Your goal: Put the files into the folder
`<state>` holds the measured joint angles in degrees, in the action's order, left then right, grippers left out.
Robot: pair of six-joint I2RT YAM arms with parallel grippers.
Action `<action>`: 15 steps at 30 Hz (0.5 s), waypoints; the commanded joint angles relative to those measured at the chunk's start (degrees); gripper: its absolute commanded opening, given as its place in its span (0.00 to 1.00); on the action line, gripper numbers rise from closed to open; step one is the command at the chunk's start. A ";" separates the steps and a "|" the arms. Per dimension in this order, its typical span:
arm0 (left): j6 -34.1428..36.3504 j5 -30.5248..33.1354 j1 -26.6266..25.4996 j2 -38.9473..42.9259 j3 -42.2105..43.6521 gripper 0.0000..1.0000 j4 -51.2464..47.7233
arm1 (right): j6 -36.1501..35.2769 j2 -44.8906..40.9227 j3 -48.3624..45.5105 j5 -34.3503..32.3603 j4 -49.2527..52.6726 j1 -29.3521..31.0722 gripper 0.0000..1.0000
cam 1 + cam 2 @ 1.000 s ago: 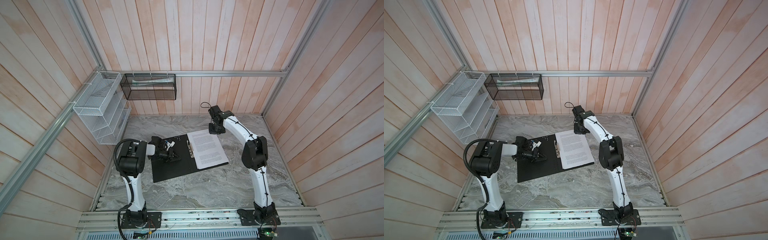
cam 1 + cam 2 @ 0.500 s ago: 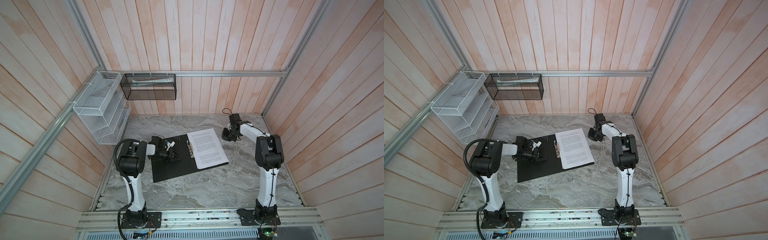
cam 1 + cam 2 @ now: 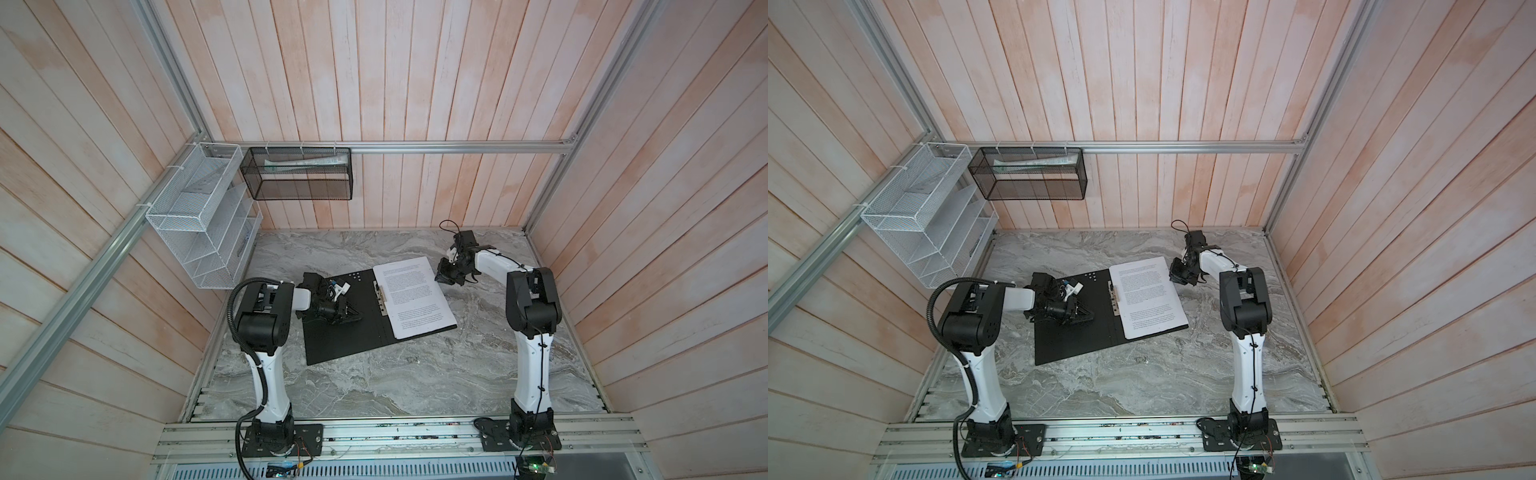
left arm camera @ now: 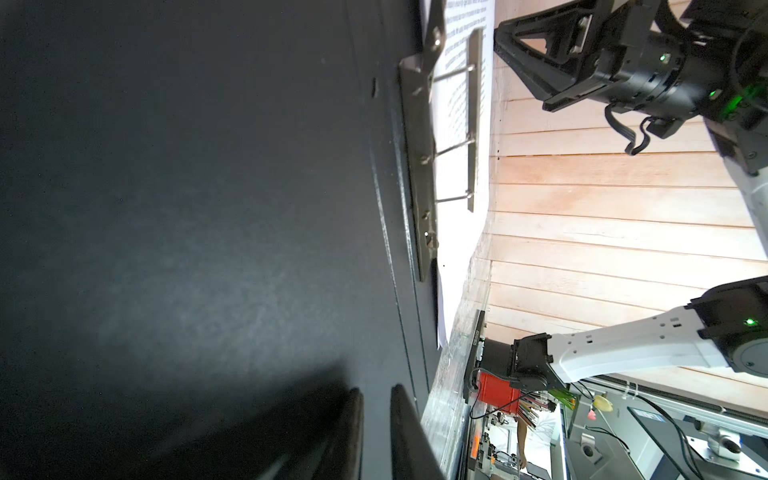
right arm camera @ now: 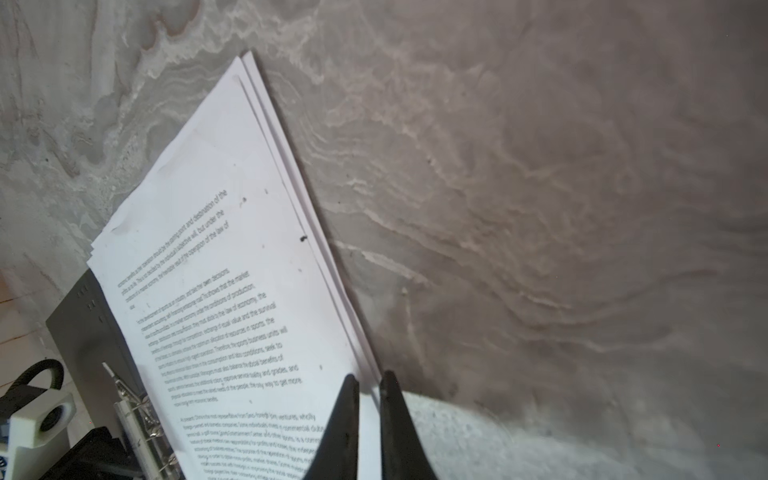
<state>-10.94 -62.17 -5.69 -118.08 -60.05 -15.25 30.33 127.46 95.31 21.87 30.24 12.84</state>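
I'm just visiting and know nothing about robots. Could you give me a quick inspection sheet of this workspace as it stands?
Surface: grey marbled tabletop.
Job's things: folder lies open, black inside up; files, a slightly fanned stack, lie on its right half, against the metal clip.
Clutter: nothing seen.
Grippers: left gripper slightly open, low over the folder's left half; right gripper shut, at the files' right edge.
Cables: black hose loops by the left arm; thin cable loops over the right arm.
Surroundings: wooden plank walls; white wire organizer and black mesh basket hang on rails.

Files (image 3: 415, 297) on right half of folder (image 3: 349, 340), perhaps overhanging.
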 commanded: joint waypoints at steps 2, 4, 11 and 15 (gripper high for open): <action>2.08 5.44 -0.57 -3.33 0.93 0.17 -1.23 | -1.40 2.26 2.60 1.79 2.60 1.30 0.12; 2.07 5.46 -0.58 -3.37 0.92 0.17 -1.28 | -1.72 2.36 2.85 1.67 3.02 1.65 0.12; 2.15 5.48 -0.62 -3.29 0.98 0.17 -1.34 | -0.81 -4.68 -0.47 -5.68 -2.53 1.57 0.14; 2.15 5.35 -0.60 -3.35 0.92 0.17 -1.32 | 1.07 -6.77 -0.36 -6.96 -4.43 -0.10 0.15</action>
<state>-10.92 -62.17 -5.69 -118.08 -60.07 -15.25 30.44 124.03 94.08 17.61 28.53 13.91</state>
